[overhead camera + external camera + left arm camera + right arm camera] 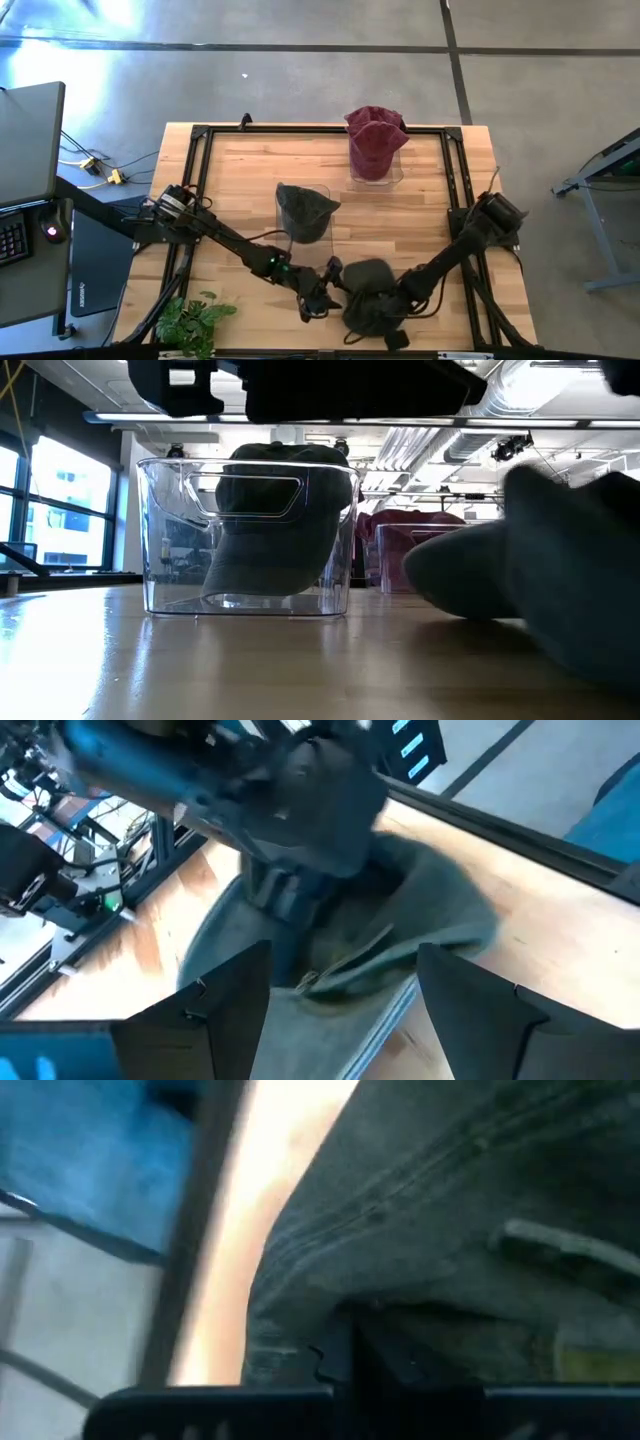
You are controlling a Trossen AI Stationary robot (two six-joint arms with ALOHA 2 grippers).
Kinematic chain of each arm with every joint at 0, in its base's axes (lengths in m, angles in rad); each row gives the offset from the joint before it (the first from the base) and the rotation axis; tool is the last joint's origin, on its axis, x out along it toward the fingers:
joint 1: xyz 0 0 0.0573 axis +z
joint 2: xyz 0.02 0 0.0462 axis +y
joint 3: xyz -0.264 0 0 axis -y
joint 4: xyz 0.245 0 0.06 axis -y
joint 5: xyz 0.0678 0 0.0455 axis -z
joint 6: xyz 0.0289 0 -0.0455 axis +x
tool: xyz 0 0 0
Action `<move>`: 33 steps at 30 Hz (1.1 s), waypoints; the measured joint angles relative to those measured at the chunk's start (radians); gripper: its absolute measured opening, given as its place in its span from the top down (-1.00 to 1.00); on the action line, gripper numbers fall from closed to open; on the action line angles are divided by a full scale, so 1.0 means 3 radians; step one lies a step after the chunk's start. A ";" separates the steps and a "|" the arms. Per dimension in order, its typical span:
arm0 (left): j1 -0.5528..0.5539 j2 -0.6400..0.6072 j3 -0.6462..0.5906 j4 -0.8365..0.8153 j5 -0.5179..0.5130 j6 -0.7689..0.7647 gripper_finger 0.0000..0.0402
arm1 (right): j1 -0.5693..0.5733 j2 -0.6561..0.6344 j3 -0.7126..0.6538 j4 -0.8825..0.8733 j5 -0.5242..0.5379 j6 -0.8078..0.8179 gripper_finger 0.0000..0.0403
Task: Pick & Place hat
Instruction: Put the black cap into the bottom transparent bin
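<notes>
A dark grey hat [368, 282] lies on the wood near the table's near edge; it also fills the right of the low view [540, 580]. My right gripper [378, 308] comes down onto it from the right and is shut on its cloth. My left gripper [326, 292] is open just left of the hat. In the left wrist view its fingers [200, 1020] stand on either side of the hat's edge [350, 1010]; I cannot tell whether they touch it. My right gripper [345, 1355] pinches a fold of the hat's cloth [400, 1320] between its two fingers. It comes from above, slanting in from the table's right. Seen from the left wrist, it sits on the hat's top [330, 945]. The hat lies on the table.
A clear bin [303, 238] at the table's middle holds a dark hat [265, 530]. A second clear bin [376, 178] toward the far edge holds a maroon hat [376, 140]. A black frame [200, 150] rims the table. A plant [190, 320] stands at the near left corner.
</notes>
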 joint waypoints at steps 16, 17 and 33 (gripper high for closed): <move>-0.0390 -0.0205 0.0218 -0.0939 -0.0558 0.0431 -0.21 | 0.0385 -0.0406 -0.0010 0.0094 0.1197 0.0089 0.57; -0.0431 -0.0167 0.0225 -0.0837 -0.0555 0.0601 -0.21 | 0.0432 -0.0404 -0.0014 0.0043 0.1279 0.0094 0.57; -0.0255 0.0831 0.1202 -0.1380 -0.0553 0.1685 -0.15 | 0.0662 -0.0577 0.0370 -0.0381 0.1735 0.0275 0.56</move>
